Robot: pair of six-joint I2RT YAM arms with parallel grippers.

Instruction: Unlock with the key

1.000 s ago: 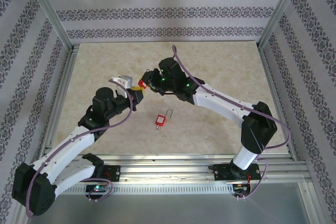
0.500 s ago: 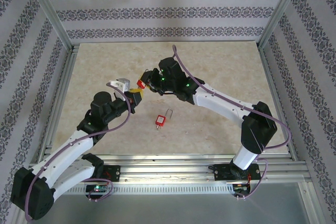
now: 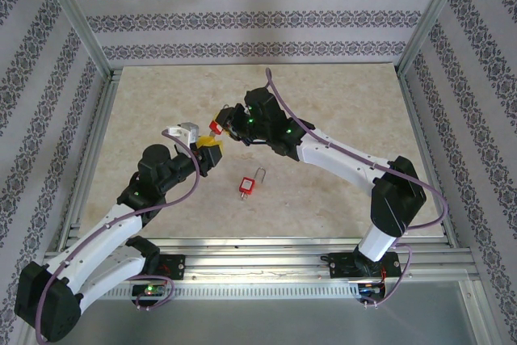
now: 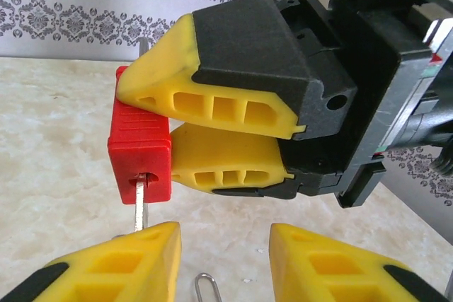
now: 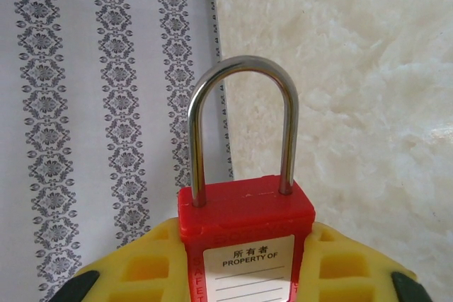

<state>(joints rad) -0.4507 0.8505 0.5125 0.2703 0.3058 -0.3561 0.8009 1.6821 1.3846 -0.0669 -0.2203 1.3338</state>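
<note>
Bench (image 3: 339,111) in a pale marbled finish spreads beneath both arms, boxed in by a metal frame and patterned walls (image 3: 242,18). The left arm (image 3: 105,228) reaches up from the near left corner and the right arm (image 3: 347,163) sweeps in from the near right, so the two meet above the middle of the bench, a little toward the left. The right fingers (image 4: 212,97), yellow with black backs, are clamped on the red padlock (image 5: 244,210), one on either side of its body, holding it clear of the bench. In the right wrist view its steel shackle (image 5: 241,125) stands upright above those fingers with both legs entering the body, and a white label reading "PROPERTY OF" faces the camera. The left fingers (image 4: 120,263) sit just below that padlock, apart, with an open gap between them. A second padlock (image 3: 249,184), also red, lies flat on the bench nearer the arm bases, well apart from both pairs of fingers. The key (image 4: 139,206) sits in the keyhole at the end of the held padlock opposite the shackle. Its thin metal blade runs down to the top edge of one left finger, and whether the two touch cannot be told, since the key's head is hidden.
</note>
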